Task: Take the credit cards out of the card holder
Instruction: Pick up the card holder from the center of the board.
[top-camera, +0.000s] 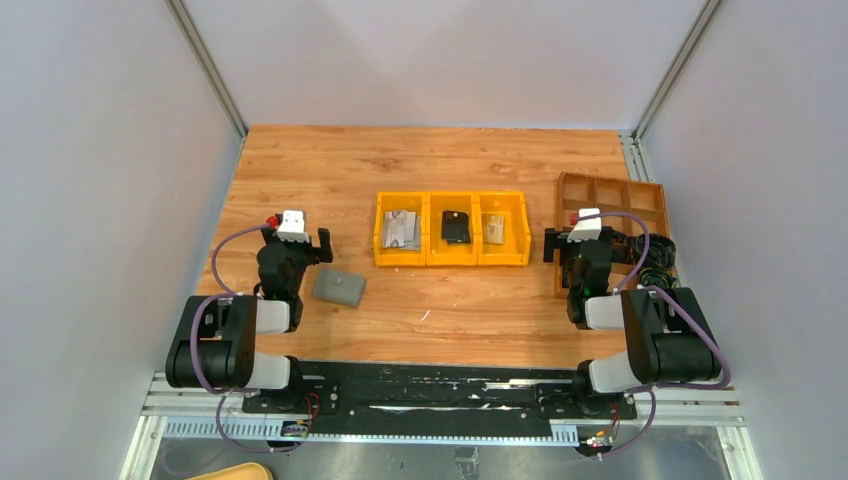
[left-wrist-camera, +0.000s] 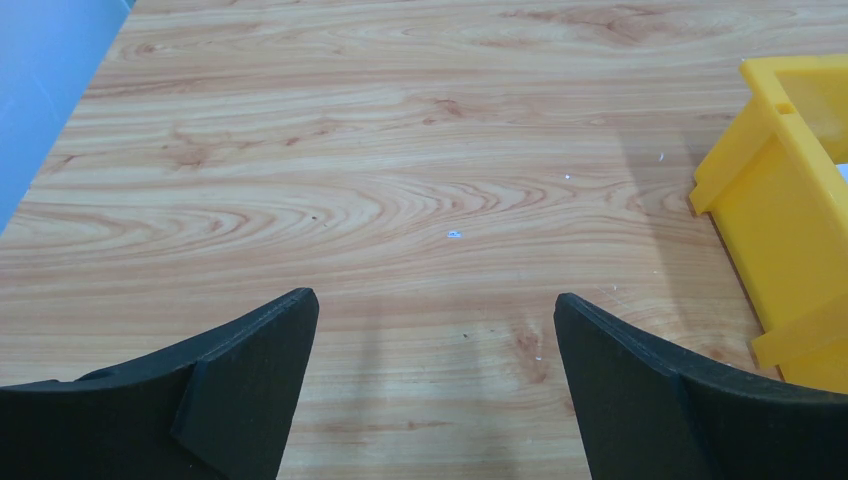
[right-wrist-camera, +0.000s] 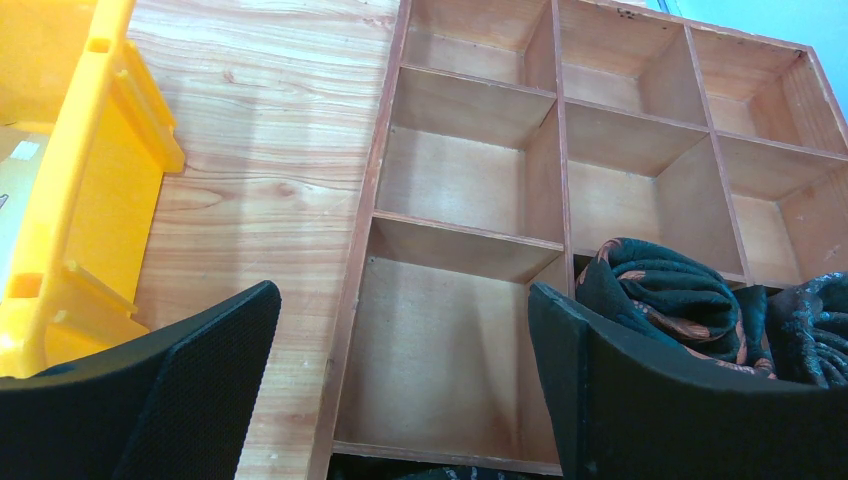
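The grey card holder (top-camera: 340, 288) lies folded on the table, just right of and a little nearer than my left gripper (top-camera: 296, 243). It is out of both wrist views. Pale grey-white credit cards (top-camera: 402, 230) lie in the left compartment of the yellow bin (top-camera: 451, 262), and another pale card (top-camera: 494, 229) lies in its right compartment. My left gripper (left-wrist-camera: 435, 310) is open and empty over bare wood. My right gripper (top-camera: 587, 245) is open and empty, its jaws (right-wrist-camera: 405, 300) spread over the left edge of a wooden tray.
Flat black cards lie in the bin's middle compartment. The bin shows at the right of the left wrist view (left-wrist-camera: 790, 220) and at the left of the right wrist view (right-wrist-camera: 90, 200). The wooden divided tray (top-camera: 612, 195) (right-wrist-camera: 470, 180) holds dark patterned cloth (right-wrist-camera: 660, 290).
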